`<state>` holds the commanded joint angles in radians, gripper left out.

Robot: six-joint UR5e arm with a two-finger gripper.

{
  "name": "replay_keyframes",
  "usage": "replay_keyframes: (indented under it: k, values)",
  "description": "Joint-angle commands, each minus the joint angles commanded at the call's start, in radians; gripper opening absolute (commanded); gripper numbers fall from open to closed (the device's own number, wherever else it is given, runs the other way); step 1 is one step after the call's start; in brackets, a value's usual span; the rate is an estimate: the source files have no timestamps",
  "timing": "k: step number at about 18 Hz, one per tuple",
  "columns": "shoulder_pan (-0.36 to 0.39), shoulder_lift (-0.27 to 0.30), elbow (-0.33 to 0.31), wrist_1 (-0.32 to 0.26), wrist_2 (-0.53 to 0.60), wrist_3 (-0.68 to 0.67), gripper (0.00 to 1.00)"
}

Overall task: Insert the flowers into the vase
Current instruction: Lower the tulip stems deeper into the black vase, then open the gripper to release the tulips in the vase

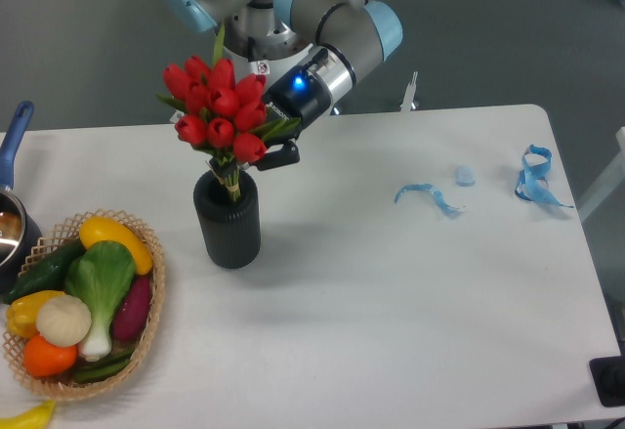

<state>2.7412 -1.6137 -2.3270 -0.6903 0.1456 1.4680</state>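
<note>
Grey floor lies beyond the white bench [391, 302] you are working at. On its left part stands the vase [228, 222], a matte black ribbed cylinder, upright and a little right of the wicker basket [146, 336] of vegetables that sits at the near left. You see the flowers [219, 114], a bunch of red tulips with green leaves, held above the vase with their pale stems reaching down into its round mouth; the blooms lean slightly to the left and stand clear above the rim. Your claw [256, 148] is clenched on the flowers just under the blooms, right above the vase mouth, with a dark finger [280, 155] showing to the right of the stems. A blue light glows on the wrist behind it, and the arm runs up and away to the far side. At the far left edge you can see a pot with a blue handle [12, 136]. Toward the right, scraps of blue ribbon [428, 196] lie on the bench, well apart from the vase.
</note>
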Motion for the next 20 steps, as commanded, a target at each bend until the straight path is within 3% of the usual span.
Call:
replay_keyframes:
  k: [14,16,20]
  values:
    - [-0.012,-0.02,-0.006,0.0,0.022,0.0,0.8]
    - [-0.012,-0.018,-0.012,0.0,0.022,-0.002,1.0]
    - [-0.011,-0.017,-0.02,0.002,0.022,-0.002,1.0]
